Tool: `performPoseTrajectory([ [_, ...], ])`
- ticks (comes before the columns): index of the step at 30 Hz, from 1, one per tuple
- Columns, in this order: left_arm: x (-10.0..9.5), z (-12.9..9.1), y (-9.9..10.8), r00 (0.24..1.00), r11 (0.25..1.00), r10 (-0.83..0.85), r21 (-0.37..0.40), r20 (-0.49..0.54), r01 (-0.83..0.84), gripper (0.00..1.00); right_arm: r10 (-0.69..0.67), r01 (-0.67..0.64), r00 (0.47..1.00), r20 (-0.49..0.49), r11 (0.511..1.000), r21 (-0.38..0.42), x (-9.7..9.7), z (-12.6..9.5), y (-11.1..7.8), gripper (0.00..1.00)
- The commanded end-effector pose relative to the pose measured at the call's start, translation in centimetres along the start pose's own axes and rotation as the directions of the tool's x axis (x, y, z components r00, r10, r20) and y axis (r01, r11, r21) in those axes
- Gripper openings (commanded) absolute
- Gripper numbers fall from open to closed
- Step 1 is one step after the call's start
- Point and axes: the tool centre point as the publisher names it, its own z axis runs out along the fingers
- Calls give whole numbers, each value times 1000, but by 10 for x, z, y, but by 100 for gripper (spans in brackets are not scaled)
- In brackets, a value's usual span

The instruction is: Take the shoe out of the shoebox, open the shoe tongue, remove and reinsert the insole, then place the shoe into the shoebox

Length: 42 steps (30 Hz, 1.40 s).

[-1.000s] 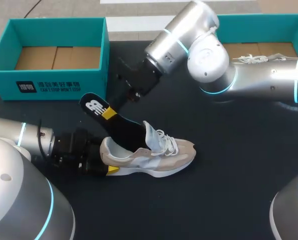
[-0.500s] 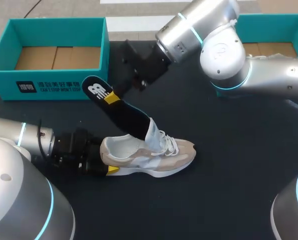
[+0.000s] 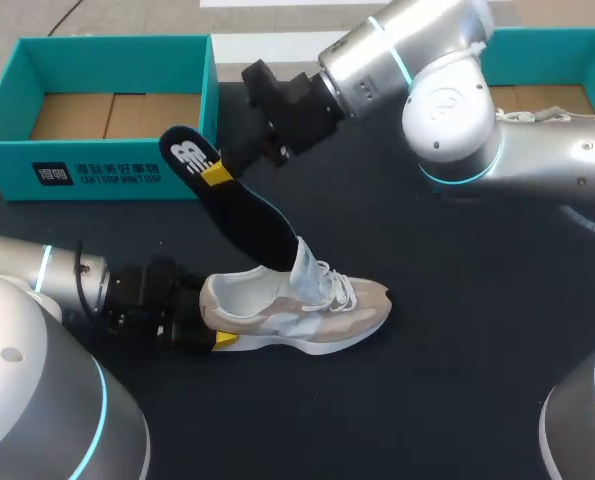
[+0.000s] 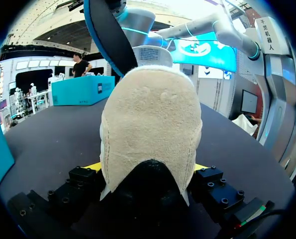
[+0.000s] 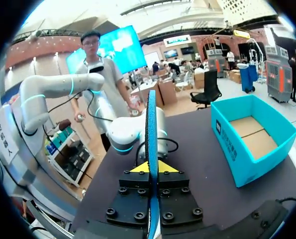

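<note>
On the table, head view, shoe: the shoe (image 3: 302,305) lies on its sole near the middle of the table (image 3: 457,350), out of both boxes, with its tongue raised.
Head view, boxes: an empty shoebox (image 3: 97,170) sits at the far left corner. A second box (image 3: 537,42) at the far right corner holds another shoe (image 3: 507,118).
Head view, insole: the insole (image 3: 242,210) slants up from the shoe's opening toward the empty shoebox, and only its toe end is inside.
Head view, progress: unboxing and opening the tongue look done and removal is nearly done. Reinserting the insole and boxing the shoe remain.
Head view, arms: the left gripper (image 3: 212,322) lies low at the heel. The right gripper (image 3: 217,172) comes in from the far right and angles down onto the insole's heel end.
Left wrist view, heel: the shoe (image 4: 150,129) fills the left gripper (image 4: 148,172), its jaws spread wide and clamped on both sides of the heel. The insole (image 4: 110,35) rises beyond.
Right wrist view, insole: the insole (image 5: 151,139) stands edge-on in the right gripper (image 5: 151,168), whose jaws pinch it narrowly. The shoebox (image 5: 252,149) sits beside it.
</note>
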Motion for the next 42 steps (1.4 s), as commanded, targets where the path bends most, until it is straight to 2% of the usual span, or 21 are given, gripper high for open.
performPoseTrajectory([
  [1, 1, 0, 0, 1000, 1000, 0, -1, 2, 0, 0, -71, 107, 991, 111, 924, -366, 8, 4, 13, 0],
  [2, 1, 0, 0, 1000, 1000, 0, -1, 2, 0, 0, -67, 104, 991, 113, 925, -366, 8, 4, 17, 0],
  [3, 1, 0, 0, 1000, 1000, 0, -1, 2, 0, 0, -83, 129, 989, 125, 891, -435, 7, 4, 24, 0],
  [7, 1, 0, 0, 1000, 1000, 0, -1, 2, 0, 0, -82, 151, 983, 164, 868, -473, 7, -1, 42, 0],
  [8, 1, 0, 0, 1000, 1000, 0, -1, 2, 0, 0, -83, 137, 988, 128, 856, -499, 7, -1, 48, 0],
  [12, 1, 0, 0, 1000, 1000, 0, -1, 2, 0, 0, -83, 132, 990, 113, 822, -554, 11, -10, 64, 0],
  [15, 1, 0, 0, 1000, 1000, 0, -1, 2, 0, 0, -73, 86, 996, 46, 821, -565, 16, -15, 73, 0],
  [20, 1, 0, 0, 1000, 1000, 0, -1, 2, 0, 0, -56, 27, 998, -38, 843, -538, 28, -29, 77, 0],
  [28, 1, 0, 0, 1000, 1000, 0, -1, 2, 0, 0, -29, -13, 997, -78, 877, -481, 36, -55, 83, 0],
  [34, 1, 0, 0, 1000, 1000, 0, -1, 2, 0, 0, 12, -83, 988, -153, 880, -467, 44, -64, 85, 0],
  [37, 1, 0, 0, 1000, 1000, 0, -1, 2, 0, 0, 44, -128, 982, -185, 872, -473, 56, -70, 87, 0],
  [42, 1, 0, 0, 1000, 1000, 0, -1, 2, 0, 0, 89, -165, 980, -180, 868, -468, 71, -83, 92, 0],
])
